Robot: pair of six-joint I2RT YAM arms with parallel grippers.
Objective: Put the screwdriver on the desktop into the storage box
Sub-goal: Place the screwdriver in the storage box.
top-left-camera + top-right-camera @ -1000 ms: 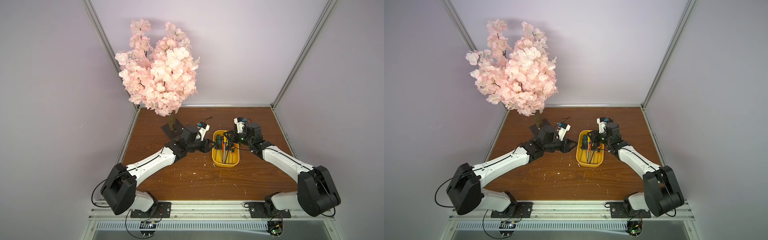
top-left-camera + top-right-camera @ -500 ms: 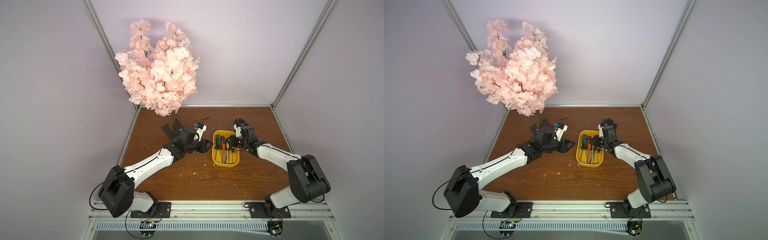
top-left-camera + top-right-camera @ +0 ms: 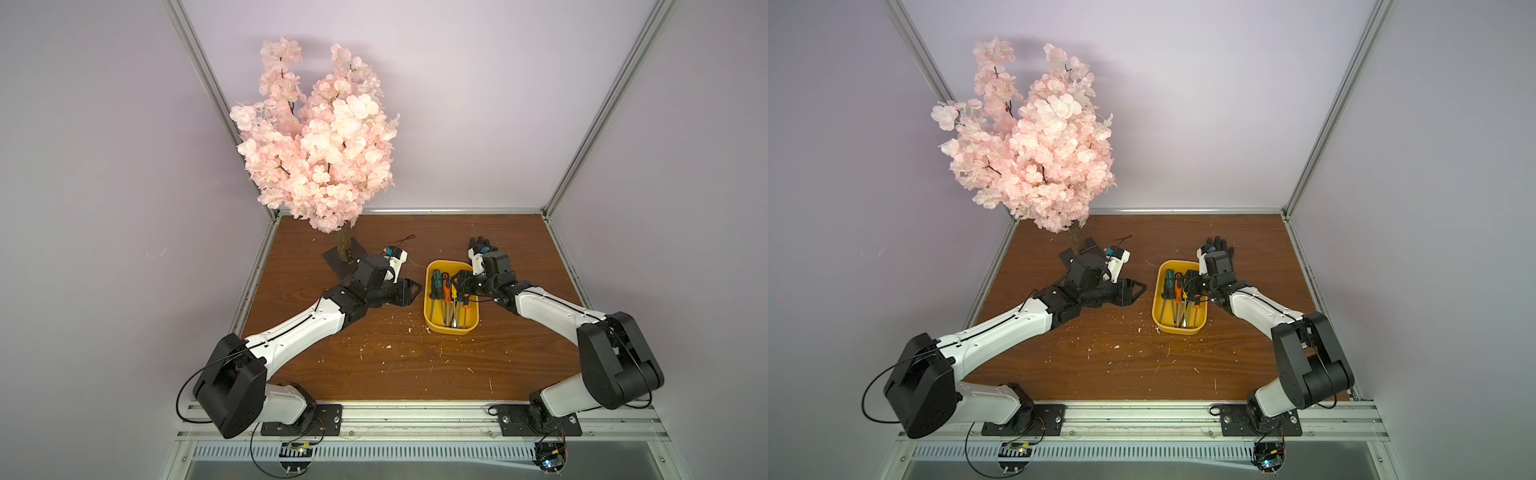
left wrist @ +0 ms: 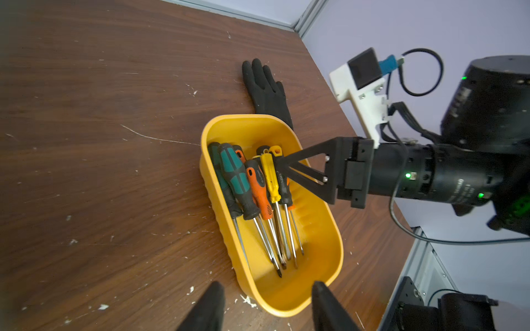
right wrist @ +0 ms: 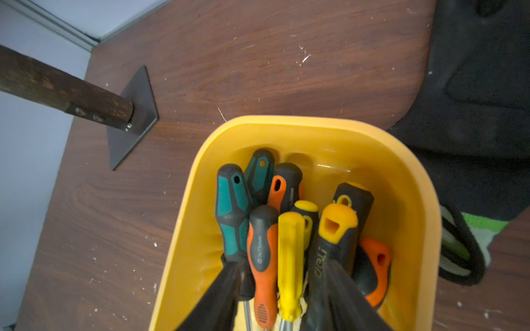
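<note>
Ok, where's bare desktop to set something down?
Free: the front desktop between storage box and near rail, and the back strip between tree base and glove. Crowded: around the box, left end effector beside it, right end effector over its screwdrivers.

black glove (image 4: pixel 265 88) half hidden behind storage box (image 4: pixel 315 235), left pincer (image 4: pixel 266 289) cut by frame edge, lower screwdrivers (image 5: pixel 378 266) buried

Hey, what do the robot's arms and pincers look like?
The left arm and right arm have white shells, black joints and looping black cables. The left pincer and right pincer are black, with triangular open-frame fingers. A white camera mount sits on each wrist.
</note>
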